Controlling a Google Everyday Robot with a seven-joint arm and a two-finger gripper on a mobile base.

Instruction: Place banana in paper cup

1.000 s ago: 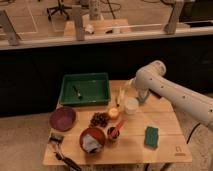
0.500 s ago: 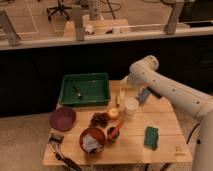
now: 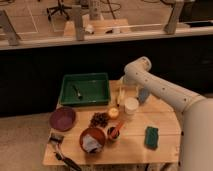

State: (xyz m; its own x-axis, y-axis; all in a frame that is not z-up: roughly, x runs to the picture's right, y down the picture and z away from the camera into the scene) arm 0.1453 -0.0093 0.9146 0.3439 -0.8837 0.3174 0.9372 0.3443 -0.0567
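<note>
Robot gripper [image 3: 129, 92] hangs just right of centre frame over the far side of a wooden table [image 3: 165, 122], its two fingers spread apart and holding nothing. The white arm [image 3: 165, 92] that carries it reaches in from the lower right. The banana [image 3: 119, 97] lies on the table just left of the gripper, beside the right edge of a green tray [image 3: 85, 90], outside the paper cup [image 3: 131, 106]. The cup stands upright just below the gripper, near the banana's lower end. Beside the cup sits a small round yellow-orange object [image 3: 113, 113]. Toward the lower left are a purple bowl [image 3: 62, 118] and a terracotta bowl [image 3: 92, 139], and at lower right lies a green sponge [image 3: 151, 136].
</note>
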